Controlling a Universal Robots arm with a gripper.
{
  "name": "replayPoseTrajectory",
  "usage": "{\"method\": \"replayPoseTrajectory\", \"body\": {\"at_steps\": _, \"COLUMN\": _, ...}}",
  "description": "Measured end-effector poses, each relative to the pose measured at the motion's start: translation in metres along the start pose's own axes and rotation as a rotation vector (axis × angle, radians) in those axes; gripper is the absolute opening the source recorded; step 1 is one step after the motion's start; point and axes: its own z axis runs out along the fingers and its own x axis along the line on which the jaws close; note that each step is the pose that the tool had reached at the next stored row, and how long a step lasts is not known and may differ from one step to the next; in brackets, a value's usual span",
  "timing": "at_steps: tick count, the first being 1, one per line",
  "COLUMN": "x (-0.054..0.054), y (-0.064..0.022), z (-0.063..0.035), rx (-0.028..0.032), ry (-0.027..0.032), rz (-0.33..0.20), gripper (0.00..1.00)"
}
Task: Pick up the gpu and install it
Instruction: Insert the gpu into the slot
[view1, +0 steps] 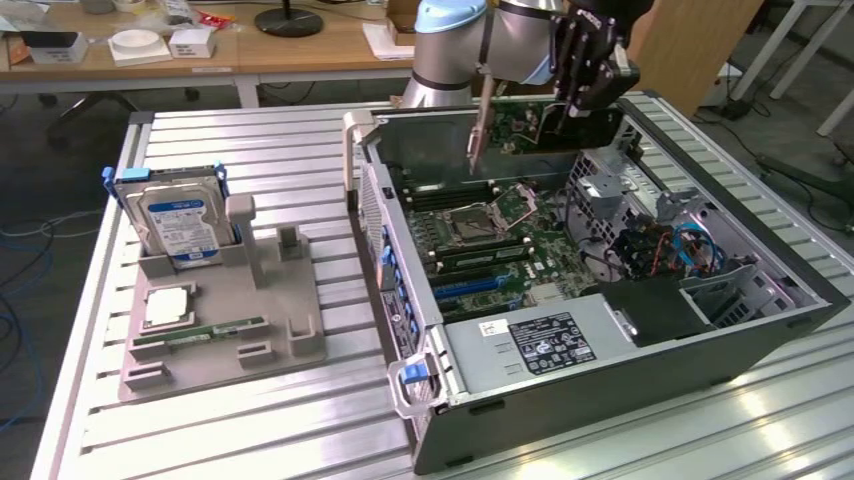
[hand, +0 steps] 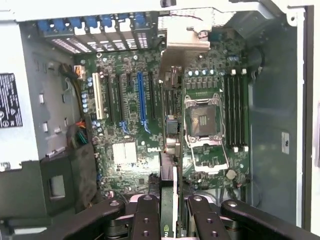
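- While hanging above the open case (view1: 641, 390), clenching the gpu (view1: 521, 128) on edge in the gripper (view1: 577, 112), bracket (view1: 477, 140) toward the rear wall, probably for lining up with a slot (hand: 141, 97).
- Lying side-down along the tabletop (view1: 200, 430) edge at the exterior view's right, baring the board (view1: 534, 250) for reaching from above.
- Resting on ribbed metal slats, backing onto wooden desks (view1: 307, 50) and trailing cables (view1: 20, 230).

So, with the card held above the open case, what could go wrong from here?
The gpu, gripped by the gripper, hangs above the motherboard and looks offset from the blue slot; lowered so, it might strike the open CPU socket. Its bracket could snag on the case rim.
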Motion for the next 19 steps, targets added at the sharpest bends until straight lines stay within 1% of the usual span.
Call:
{"method": "replayPoseTrajectory", "body": {"at_steps": 3, "x": 0.0, "y": -0.0001, "z": 0.0, "rx": -0.0007, "ry": -0.0014, "rz": -0.031, "gripper": 0.26}}
{"method": "replayPoseTrajectory", "body": {"at_steps": 7, "x": 0.0, "y": -0.0003, "z": 0.0, "rx": -0.0006, "ry": -0.0014, "rz": -0.03, "gripper": 0.26}}
{"method": "replayPoseTrajectory", "body": {"at_steps": 10, "x": 0.0, "y": -0.0004, "z": 0.0, "rx": 0.0002, "ry": 0.0004, "rz": 0.009, "gripper": 0.26}}
{"method": "replayPoseTrajectory", "body": {"at_steps": 15, "x": 0.0002, "y": -0.0002, "z": 0.0001, "rx": 0.0004, "ry": 0.0003, "rz": 0.009, "gripper": 0.26}}
{"method": "replayPoseTrajectory", "body": {"at_steps": 17, "x": 0.0006, "y": 0.0018, "z": 0.0023, "rx": 0.0003, "ry": 0.0, "rz": 0.002, "gripper": 0.26}}
{"method": "replayPoseTrajectory", "body": {"at_steps": 19, "x": 0.0012, "y": 0.002, "z": 0.0059, "rx": -0.003, "ry": -0.0005, "rz": -0.015, "gripper": 0.26}}
